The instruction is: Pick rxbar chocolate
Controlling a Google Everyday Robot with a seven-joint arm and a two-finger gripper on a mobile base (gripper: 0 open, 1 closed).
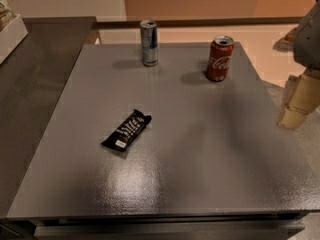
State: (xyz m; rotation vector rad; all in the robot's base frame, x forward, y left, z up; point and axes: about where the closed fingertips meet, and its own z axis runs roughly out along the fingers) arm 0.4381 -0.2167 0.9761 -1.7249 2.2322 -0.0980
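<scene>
Black rxbar chocolate [127, 130] diagonal; tool [294, 109] at right

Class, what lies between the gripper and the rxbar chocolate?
Only bare table, in the camera view, between the gripper at the right edge and the rxbar chocolate.

I see the rxbar chocolate [126, 130] flat on the grey table [200, 154].
Gripper [296, 106] off its right edge; silver can [149, 42], red can [219, 58] upright behind.
</scene>
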